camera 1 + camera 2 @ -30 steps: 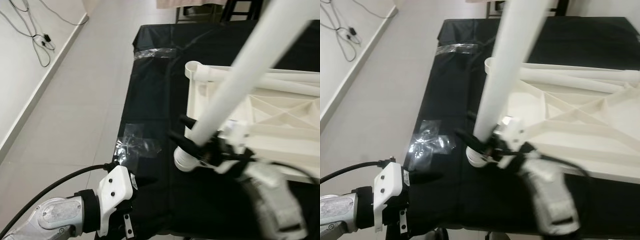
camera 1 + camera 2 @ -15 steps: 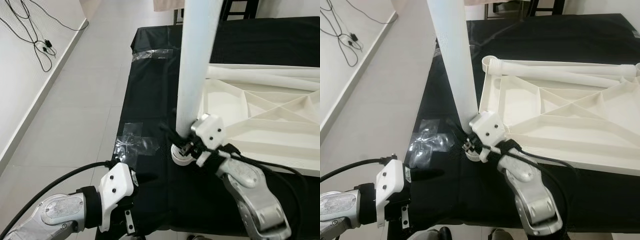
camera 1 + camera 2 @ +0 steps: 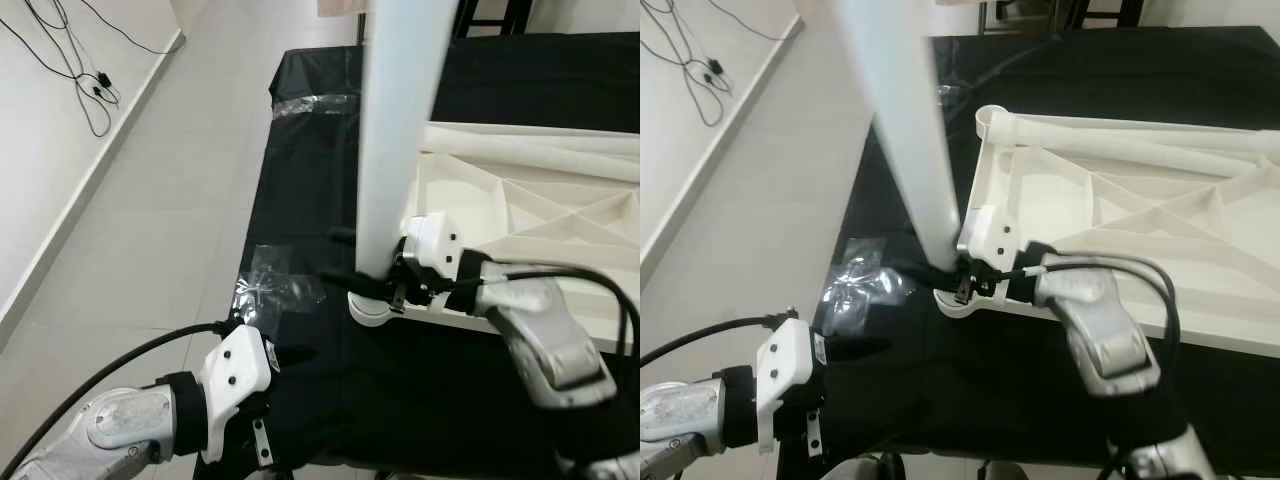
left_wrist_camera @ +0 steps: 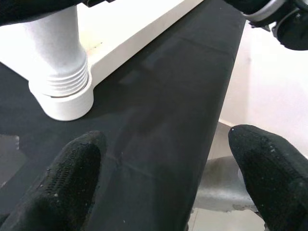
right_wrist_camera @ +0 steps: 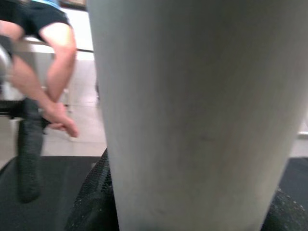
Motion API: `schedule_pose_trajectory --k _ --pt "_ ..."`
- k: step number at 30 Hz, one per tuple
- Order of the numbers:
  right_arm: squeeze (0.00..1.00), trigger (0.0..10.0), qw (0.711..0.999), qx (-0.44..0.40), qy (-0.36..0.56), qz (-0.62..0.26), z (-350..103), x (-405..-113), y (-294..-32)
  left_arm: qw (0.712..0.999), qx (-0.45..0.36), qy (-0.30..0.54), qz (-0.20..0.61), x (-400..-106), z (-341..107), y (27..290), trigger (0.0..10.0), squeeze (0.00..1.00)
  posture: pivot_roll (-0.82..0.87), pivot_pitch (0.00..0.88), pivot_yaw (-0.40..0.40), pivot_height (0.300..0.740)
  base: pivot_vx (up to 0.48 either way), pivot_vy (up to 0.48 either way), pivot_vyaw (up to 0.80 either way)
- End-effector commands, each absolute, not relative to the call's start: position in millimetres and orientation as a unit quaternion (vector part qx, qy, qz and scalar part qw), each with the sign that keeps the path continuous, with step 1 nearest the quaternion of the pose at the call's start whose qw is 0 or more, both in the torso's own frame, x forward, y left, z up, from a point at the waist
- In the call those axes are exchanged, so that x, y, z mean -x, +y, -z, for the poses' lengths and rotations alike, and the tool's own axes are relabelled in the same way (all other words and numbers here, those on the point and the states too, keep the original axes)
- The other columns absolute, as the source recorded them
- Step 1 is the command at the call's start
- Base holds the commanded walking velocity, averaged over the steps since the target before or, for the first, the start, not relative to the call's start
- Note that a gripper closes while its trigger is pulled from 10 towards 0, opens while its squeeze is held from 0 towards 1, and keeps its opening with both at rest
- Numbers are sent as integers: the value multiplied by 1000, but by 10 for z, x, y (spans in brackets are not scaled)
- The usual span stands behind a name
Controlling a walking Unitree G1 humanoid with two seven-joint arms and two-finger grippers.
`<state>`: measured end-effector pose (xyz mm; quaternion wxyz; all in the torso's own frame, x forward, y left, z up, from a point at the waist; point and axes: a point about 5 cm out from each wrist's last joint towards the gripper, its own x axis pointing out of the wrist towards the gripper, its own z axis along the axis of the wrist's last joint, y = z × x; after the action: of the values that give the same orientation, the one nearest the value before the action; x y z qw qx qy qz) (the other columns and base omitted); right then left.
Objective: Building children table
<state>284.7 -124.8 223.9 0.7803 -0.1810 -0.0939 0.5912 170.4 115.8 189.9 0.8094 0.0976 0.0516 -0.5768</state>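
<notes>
Right gripper [image 3: 372, 283] swung rightward, gripping 1 upright table leg [image 3: 395, 140]

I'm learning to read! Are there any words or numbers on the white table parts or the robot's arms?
None can be read: the white table leg, the upturned white tabletop, the right gripper holding the leg and the left gripper show no words, numbers or signs.

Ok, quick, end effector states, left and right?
Left end effector: open, empty, over the black table edge.
Right end effector: closed on the white table leg.
</notes>
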Motion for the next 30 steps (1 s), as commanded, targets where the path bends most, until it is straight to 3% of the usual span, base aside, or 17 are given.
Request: schedule_pose_trajectory --k 1,13,25,30 --pt "0 10000 786 145 -2 -600 -1864 -2916 -1309 810 -95 55 576 -1668 -1890 1162 10000 0 87 237 46 740 0 0 0" --pt "0 10000 771 105 -22 -628 -2021 -3275 -1210 812 -91 62 573 -1592 -1895 1161 10000 0 110 267 44 740 0 0 0" --pt "0 10000 746 -10 -91 -659 -2286 -3281 -1262 813 -90 62 573 -1601 -1889 1148 10000 0 107 257 43 740 0 0 0" --pt "0 10000 733 28 -80 -675 -2253 -3268 -1276 813 -91 63 572 -1602 -1889 1145 10000 0 109 255 45 740 0 0 0"
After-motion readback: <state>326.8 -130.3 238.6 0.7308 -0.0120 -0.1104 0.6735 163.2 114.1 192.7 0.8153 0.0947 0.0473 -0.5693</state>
